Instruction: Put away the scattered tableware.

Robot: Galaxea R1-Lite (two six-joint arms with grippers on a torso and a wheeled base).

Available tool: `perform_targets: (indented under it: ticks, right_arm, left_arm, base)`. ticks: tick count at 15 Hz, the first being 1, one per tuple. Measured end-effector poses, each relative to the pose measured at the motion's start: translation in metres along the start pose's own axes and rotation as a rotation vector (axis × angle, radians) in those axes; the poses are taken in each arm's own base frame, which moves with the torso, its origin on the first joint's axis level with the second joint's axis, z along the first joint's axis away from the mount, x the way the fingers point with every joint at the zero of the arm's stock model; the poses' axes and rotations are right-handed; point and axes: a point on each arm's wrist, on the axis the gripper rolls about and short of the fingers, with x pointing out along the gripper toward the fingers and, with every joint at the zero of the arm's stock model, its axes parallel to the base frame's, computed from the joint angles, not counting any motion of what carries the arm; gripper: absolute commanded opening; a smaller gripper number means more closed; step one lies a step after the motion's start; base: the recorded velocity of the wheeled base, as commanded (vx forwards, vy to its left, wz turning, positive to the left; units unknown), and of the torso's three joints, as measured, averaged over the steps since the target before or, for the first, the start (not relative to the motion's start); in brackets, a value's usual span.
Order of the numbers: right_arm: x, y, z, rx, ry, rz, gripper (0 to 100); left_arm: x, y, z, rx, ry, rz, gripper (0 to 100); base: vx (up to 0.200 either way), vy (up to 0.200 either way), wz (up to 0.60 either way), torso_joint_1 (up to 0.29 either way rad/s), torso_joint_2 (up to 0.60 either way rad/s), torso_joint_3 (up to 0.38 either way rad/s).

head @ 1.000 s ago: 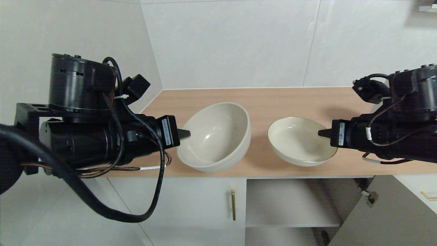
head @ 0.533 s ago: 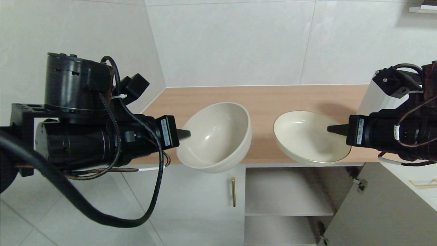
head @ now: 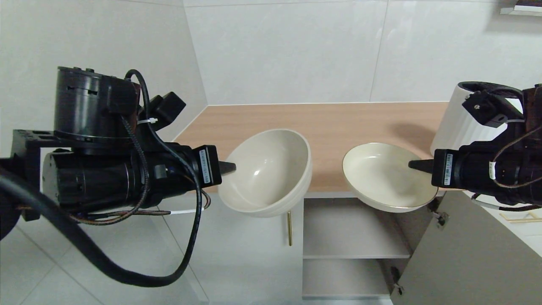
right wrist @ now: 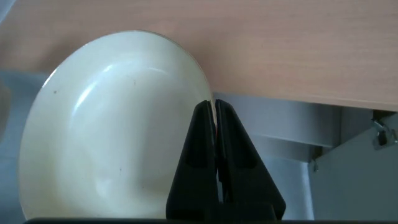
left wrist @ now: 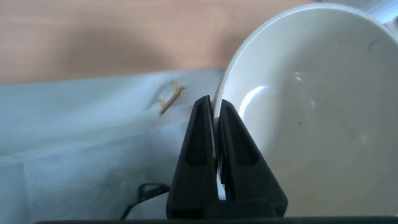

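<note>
**Head view.**
- Item 1: deep bowl (head: pixel 271 169), cream glazed ceramic, tilted, held aloft at the front edge of the bench (head: pixel 338 120). The left gripper (head: pixel 232 166) is clenched on its rim.
- Item 2: shallow bowl (head: pixel 383 178), cream with a thin gilt rim, held aloft above the open cabinet (head: pixel 355 231). The right gripper (head: pixel 413 164) is clenched on its rim.
- Handling, as judged: both stiff, weighty, slick-glazed and breakable. The rim is the only purchase, and a one-sided pinch may let a bowl swing.
- Markings: none on either bowl. The gripper stickers' print is too small to read.

**Left wrist view.** Jaws shut across the deep bowl's wall, one inside and one outside.

**Right wrist view.** Same hold on the shallow bowl. No writing.
</note>
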Motion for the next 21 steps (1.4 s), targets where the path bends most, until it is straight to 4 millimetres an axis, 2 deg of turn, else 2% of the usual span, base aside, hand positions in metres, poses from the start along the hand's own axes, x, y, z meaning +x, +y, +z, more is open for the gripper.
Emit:
perform_targets:
  ticks: [16, 21]
  right_arm:
    - [0.009, -0.003, -0.013, -0.055, 0.028, -0.007, 0]
    - [0.014, -0.003, -0.015, -0.056, 0.042, -0.011, 0]
  left_arm:
    - [0.003, 0.003, -0.005, 0.020, 0.022, 0.012, 0]
    - [0.004, 0.003, -0.006, 0.019, 0.025, 0.013, 0]
  base:
    - [0.000, 0.000, 0.00, -0.154, 0.46, 0.300]
    - [0.000, 0.000, 0.00, -0.022, 0.11, 0.078]
